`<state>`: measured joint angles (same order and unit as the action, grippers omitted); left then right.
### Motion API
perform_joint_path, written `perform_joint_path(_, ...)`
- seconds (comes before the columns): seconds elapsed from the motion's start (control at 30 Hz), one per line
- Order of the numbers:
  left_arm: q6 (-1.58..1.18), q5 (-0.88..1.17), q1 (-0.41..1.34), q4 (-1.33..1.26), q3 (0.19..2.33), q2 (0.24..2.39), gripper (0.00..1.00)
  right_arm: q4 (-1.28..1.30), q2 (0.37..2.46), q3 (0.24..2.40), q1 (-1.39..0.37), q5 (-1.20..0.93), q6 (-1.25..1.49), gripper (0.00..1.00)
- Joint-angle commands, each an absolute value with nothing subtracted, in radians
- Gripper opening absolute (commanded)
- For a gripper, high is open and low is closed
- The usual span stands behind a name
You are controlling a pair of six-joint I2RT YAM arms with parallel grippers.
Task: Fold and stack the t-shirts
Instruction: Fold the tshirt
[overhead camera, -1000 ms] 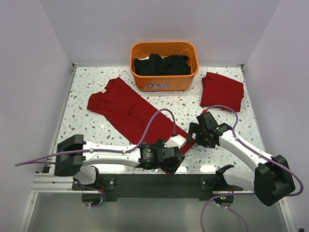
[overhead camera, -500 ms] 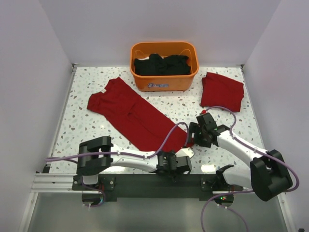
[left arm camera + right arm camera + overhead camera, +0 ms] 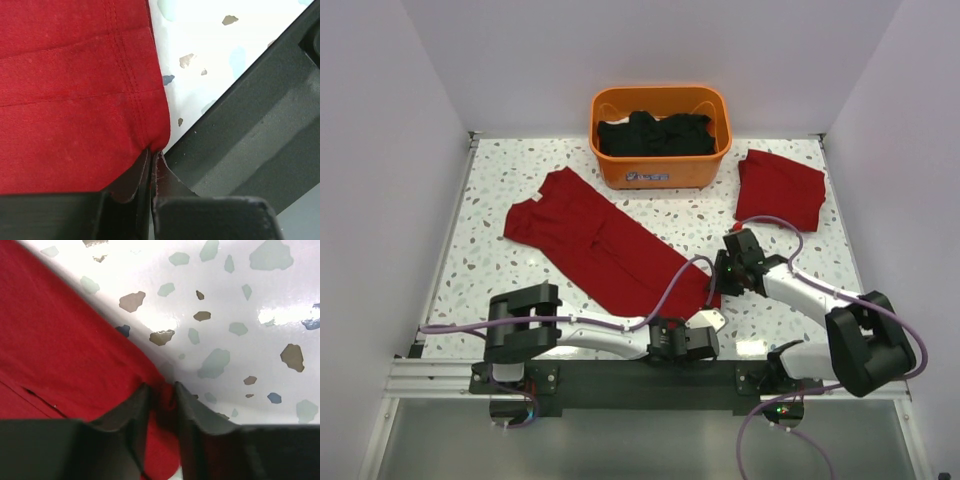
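A dark-red t-shirt [image 3: 600, 245], folded into a long strip, lies slantwise from the far left to the near middle of the table. My left gripper [image 3: 705, 318] sits at the strip's near corner, by the table's front edge. In the left wrist view the left gripper [image 3: 152, 152] is shut on the stitched hem corner of the t-shirt [image 3: 75, 90]. My right gripper [image 3: 722, 285] is at the strip's right corner. There the right gripper [image 3: 160, 390] pinches a fold of the cloth [image 3: 60, 340] between its fingers. A second t-shirt [image 3: 780, 187] lies folded at the back right.
An orange basket [image 3: 660, 160] holding dark clothes [image 3: 655, 133] stands at the back middle. A black rail [image 3: 250, 135] runs along the table's front edge, right beside the left gripper. Speckled tabletop [image 3: 240, 300] shows to the right of the strip.
Both grippers have gone from open to shut on the strip's near end. The left arm slid right along the front edge, and the right gripper came down onto the right corner.
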<state>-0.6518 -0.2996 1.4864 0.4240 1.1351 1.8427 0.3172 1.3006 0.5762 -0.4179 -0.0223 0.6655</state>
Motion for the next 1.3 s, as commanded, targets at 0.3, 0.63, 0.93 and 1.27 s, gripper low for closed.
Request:
perform_joint_path(0.3,-0.658,-0.371,1.476,0.483,1.157,1.809,0.0,0.67,1.122,0.672,-0.419,0.212,0.629,0.0)
perform_joint_path(0.63,-0.623,-0.321,1.428,0.485,1.154,1.64,0.0,0.707,1.068,0.828,-0.419,0.091,0.584,0.0)
perform_joint_path(0.93,-0.633,-0.183,1.247,0.405,1.023,1.47,0.0,0.675,1.308,1.011,-0.455,0.011,0.589,0.0)
perform_joint_path(1.27,-0.657,-0.178,1.039,0.454,0.948,1.327,0.0,0.712,1.601,1.313,-0.58,0.051,0.591,0.02)
